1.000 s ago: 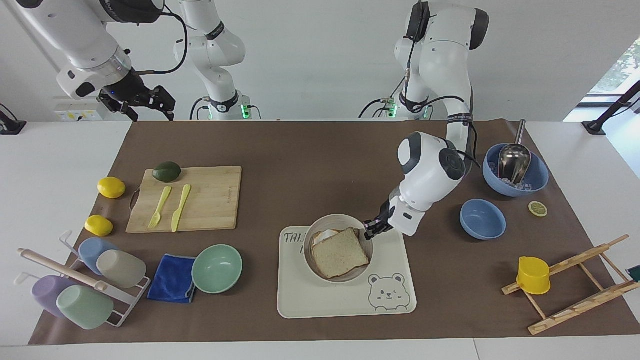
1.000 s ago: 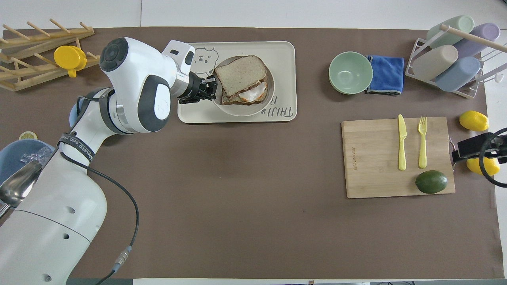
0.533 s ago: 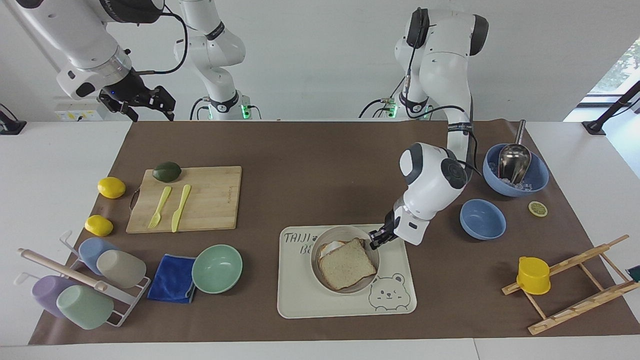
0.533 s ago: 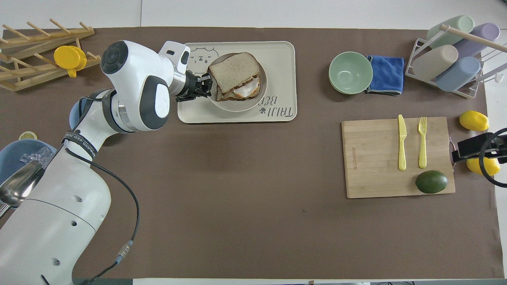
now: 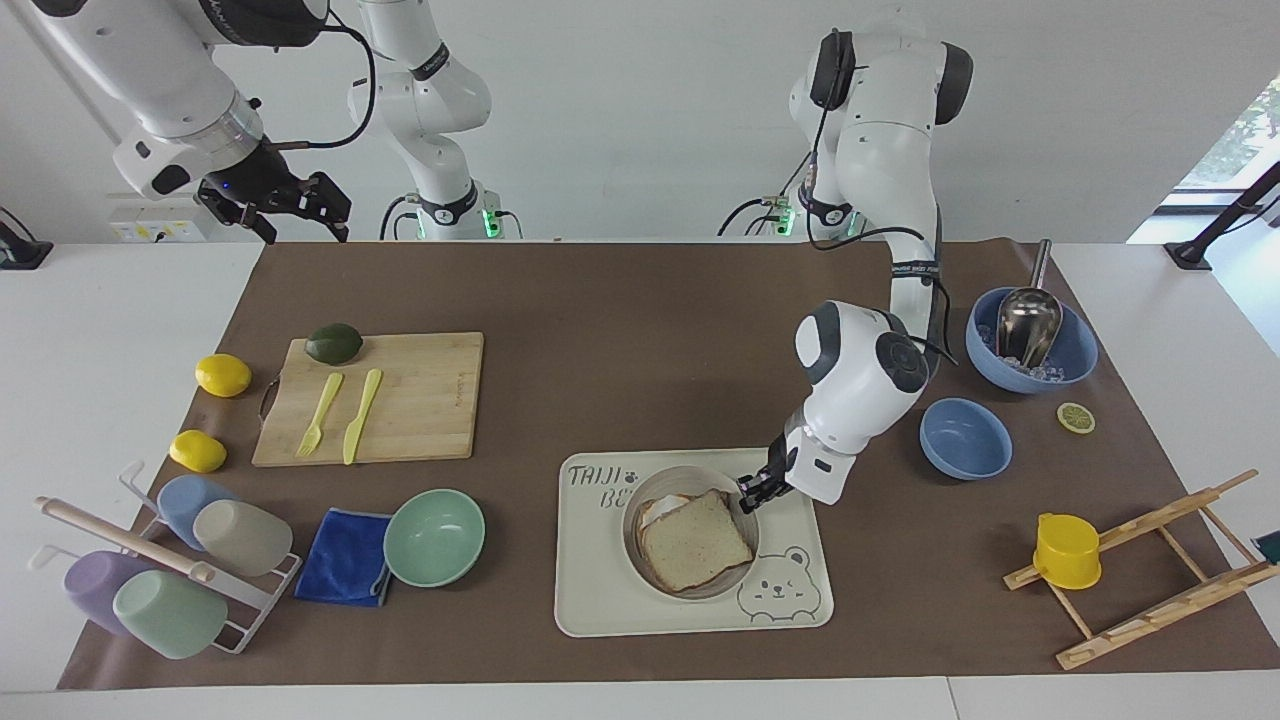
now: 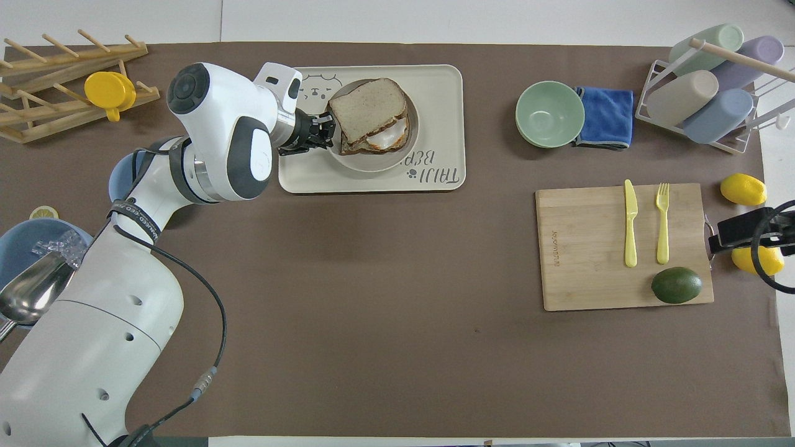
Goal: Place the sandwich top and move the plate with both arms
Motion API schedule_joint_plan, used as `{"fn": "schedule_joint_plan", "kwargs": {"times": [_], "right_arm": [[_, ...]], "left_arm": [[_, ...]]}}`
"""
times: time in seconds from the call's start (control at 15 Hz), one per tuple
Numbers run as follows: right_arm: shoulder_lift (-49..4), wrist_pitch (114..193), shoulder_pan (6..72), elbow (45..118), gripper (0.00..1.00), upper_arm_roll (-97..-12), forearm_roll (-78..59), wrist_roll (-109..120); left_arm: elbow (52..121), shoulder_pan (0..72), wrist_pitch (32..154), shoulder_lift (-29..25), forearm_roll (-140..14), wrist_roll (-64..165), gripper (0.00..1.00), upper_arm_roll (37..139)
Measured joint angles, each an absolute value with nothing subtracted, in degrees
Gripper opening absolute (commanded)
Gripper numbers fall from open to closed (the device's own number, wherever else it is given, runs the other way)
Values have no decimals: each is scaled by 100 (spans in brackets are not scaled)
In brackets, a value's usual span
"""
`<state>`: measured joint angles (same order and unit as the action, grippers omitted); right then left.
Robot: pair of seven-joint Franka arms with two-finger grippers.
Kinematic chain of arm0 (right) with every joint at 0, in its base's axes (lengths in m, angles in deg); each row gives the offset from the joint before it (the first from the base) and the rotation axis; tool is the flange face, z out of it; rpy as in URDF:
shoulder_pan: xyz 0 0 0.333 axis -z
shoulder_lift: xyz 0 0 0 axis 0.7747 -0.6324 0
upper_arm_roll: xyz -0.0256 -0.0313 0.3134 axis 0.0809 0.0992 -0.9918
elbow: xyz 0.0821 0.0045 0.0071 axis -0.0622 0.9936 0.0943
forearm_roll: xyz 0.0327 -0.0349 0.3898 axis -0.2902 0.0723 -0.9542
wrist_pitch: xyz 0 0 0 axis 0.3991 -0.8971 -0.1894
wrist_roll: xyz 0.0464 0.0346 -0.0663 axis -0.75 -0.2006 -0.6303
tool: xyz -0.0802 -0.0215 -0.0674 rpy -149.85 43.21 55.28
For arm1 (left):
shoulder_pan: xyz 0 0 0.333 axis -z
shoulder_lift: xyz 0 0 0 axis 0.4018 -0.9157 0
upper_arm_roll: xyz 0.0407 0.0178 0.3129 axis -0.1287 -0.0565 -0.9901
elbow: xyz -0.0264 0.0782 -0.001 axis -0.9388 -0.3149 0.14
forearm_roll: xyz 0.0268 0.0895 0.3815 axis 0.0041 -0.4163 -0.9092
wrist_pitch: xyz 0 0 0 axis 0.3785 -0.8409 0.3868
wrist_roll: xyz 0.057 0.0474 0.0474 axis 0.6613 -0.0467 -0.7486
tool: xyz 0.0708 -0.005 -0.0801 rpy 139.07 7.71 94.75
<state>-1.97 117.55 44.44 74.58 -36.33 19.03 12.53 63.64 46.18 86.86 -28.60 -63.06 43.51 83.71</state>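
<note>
**Left gripper at the plate's rim, right gripper waiting at the desk's edge**

Left gripper (image 5: 752, 492) sits low at the rim of the plate (image 5: 636, 545), on the side toward the left arm's end of the desk; whether its fingers are clamped on that rim or just parted from it I cannot tell; the left arm bends down to it from its base, passing over the small blue bowl (image 5: 965, 438).

The plate rests on the cream tray (image 5: 600, 610), beside the bear drawing; the sandwich top (image 5: 695, 540) lies on the plate, over a slice with fried egg (image 6: 385, 138) whose white peeks out at the edge nearer the robots; the top sits slightly skewed on the lower slice.

Right gripper (image 5: 285, 205) hangs with its fingers spread wide and holding nothing, over the desk's edge near the right arm's base; that arm waits.

Toward the right arm's end lie a cutting board (image 5: 420, 400) with an avocado (image 5: 333, 343), a yellow fork and knife; two lemons lie beside it; a mint-green bowl (image 5: 434, 537) stands next to a blue cloth (image 5: 345, 558).
</note>
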Motion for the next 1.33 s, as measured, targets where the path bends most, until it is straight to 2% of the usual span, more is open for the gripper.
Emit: {"fn": "schedule_joint_plan", "kwargs": {"times": [0.33,0.8,1.0,1.33], "right_arm": [[-197,12451,4461,7457,100,-3621,2041,1253],[-197,12496,4459,7457,100,-3622,2044,1253],[-197,12496,4435,7457,100,-3648,2044,1253],[-197,12490,4434,7457,100,-3662,2044,1253]], "left_arm": [[6364,4617,8683,-2876,-6401,4468,100,8373],[6292,4610,8310,-2776,-6406,4507,100,8377],[6245,4551,7900,-2546,-6406,4537,100,8369],[6233,4474,7017,-1853,-6730,4538,100,8188]]}}
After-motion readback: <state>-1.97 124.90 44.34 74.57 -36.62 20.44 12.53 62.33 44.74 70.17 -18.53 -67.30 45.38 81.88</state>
